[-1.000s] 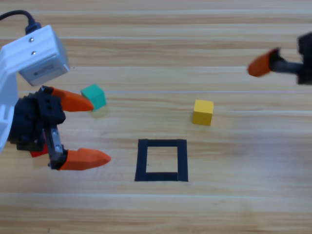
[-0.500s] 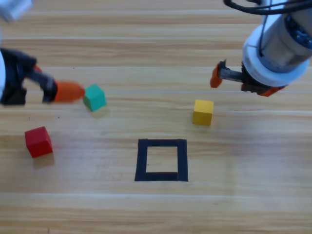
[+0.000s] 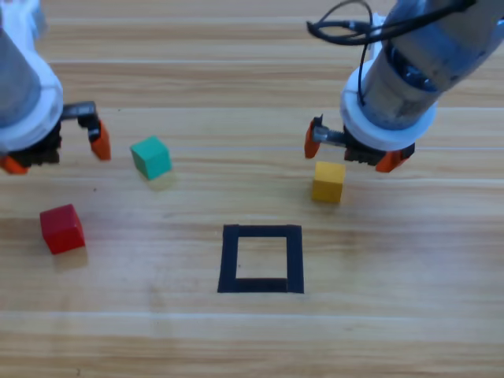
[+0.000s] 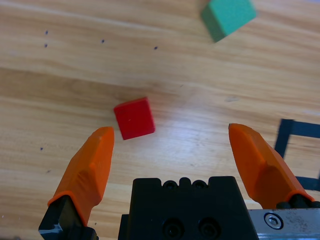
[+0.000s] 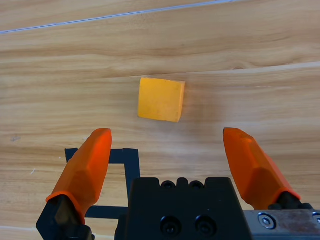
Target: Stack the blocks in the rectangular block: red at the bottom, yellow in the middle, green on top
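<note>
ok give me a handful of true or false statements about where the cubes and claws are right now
1. The black tape square has no cube inside it. True.
2. The right claw is shut on the yellow cube. False: its jaws are open and the cube sits free on the table, apart from both jaws.
3. The red cube sits on the bare wood, left of the tape square in the high view. True.
4. The green cube is stacked on the red cube. False: they sit apart, each on the wood.
5. The left claw is open and holds nothing. True.
</note>
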`<control>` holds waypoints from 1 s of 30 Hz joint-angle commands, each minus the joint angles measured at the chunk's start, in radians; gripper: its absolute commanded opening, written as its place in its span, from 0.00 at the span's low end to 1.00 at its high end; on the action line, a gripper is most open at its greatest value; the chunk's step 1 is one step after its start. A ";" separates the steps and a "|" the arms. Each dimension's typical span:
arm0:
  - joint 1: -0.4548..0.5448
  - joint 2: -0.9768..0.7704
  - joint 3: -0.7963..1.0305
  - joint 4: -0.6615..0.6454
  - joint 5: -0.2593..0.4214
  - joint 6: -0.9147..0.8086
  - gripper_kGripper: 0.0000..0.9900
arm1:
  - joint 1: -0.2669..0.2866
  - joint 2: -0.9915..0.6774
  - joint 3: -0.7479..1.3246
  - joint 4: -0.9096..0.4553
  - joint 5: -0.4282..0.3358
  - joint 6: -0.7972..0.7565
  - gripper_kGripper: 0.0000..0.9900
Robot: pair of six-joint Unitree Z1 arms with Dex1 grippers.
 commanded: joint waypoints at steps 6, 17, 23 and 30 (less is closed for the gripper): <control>0.091 0.130 -0.058 0.093 -0.044 -0.063 0.97 | 0.015 0.165 -0.075 0.012 0.019 0.021 0.99; 0.154 0.254 -0.071 0.101 -0.145 -0.064 0.97 | -0.004 0.243 -0.118 0.015 0.022 0.021 0.96; 0.177 0.277 -0.031 0.063 -0.170 -0.067 0.97 | -0.014 0.274 -0.130 0.033 0.024 0.029 0.75; 0.205 0.293 0.027 -0.008 -0.196 -0.058 0.97 | -0.036 0.271 -0.118 0.047 0.068 0.008 0.03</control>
